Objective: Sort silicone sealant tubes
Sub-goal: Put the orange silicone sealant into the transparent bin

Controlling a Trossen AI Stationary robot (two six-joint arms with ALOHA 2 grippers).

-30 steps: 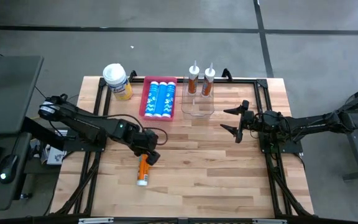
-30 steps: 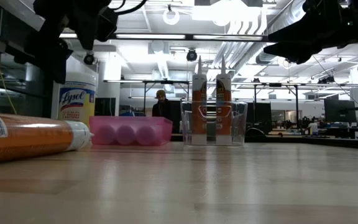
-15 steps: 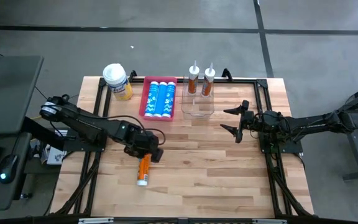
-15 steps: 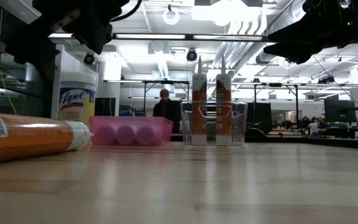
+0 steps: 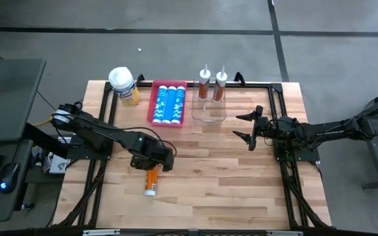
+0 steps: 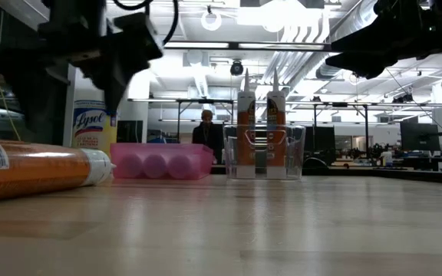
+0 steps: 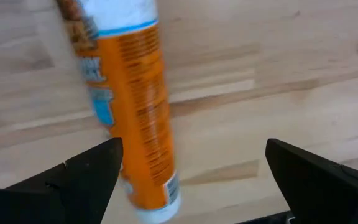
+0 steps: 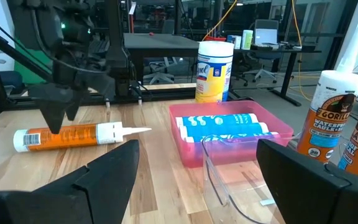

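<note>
One orange silicone sealant tube [image 5: 151,179] lies on its side on the table, near the left, its white nozzle toward the far edge [image 8: 73,135]. My left gripper [image 5: 151,162] hangs open just above it, pointing steeply down. In the left wrist view the tube [image 7: 132,106] shows between the fingers, closer to one finger, and touches neither. Three blue tubes [image 5: 168,103] lie in a pink tray [image 5: 155,105]. Two orange tubes [image 5: 212,84] stand upright in a clear bin [image 5: 209,113]. My right gripper [image 5: 247,128] waits open at the right, pointing level.
A yellow wipes jar with a white lid [image 5: 125,86] stands at the far left, beside the pink tray. Black frame rails [image 5: 287,164] run along both sides of the table. Bare wood [image 5: 222,183] lies between the two arms and toward the near edge.
My left gripper has come down toward the lying orange tube and rolled about its own pointing line, staying open. The tube has not moved. My right arm has kept still.
</note>
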